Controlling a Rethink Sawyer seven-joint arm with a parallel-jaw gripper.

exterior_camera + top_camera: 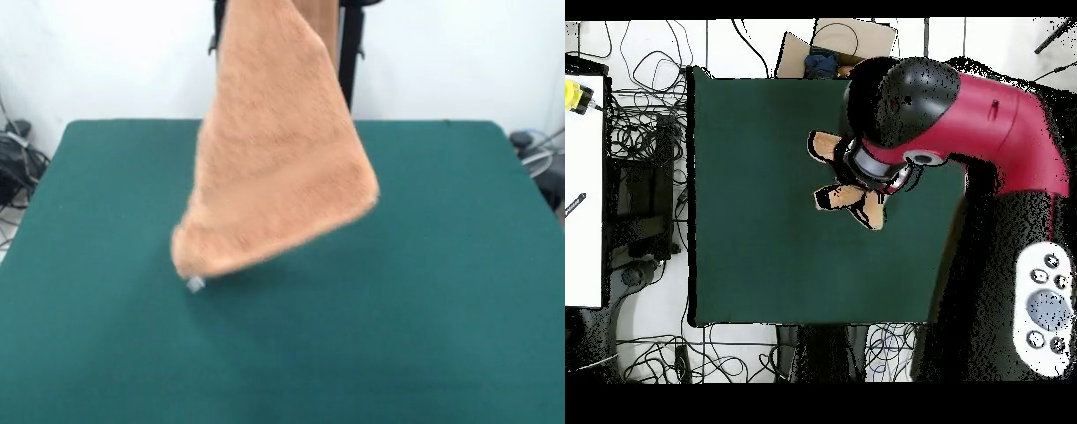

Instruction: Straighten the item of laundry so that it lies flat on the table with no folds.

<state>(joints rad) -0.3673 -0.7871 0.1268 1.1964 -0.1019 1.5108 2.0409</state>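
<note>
The light orange-tan towel (274,150) hangs in the air above the dark green table (441,265), held from above the picture's top edge. It widens downward. Its lowest corner, with the small white tag (195,283), hangs just above or on the table left of the middle. In the overhead view only bits of the towel (860,205) show from under the red and black arm (965,110), over the table (745,200). The gripper itself is hidden, above the top edge in the front view and under the arm in the overhead view.
The black pedestal (351,53) stands behind the towel. Cables (645,150) lie on the floor round the table. A cardboard box (835,50) stands off the table's far edge. A white control pad (1048,300) lies beside the arm's base.
</note>
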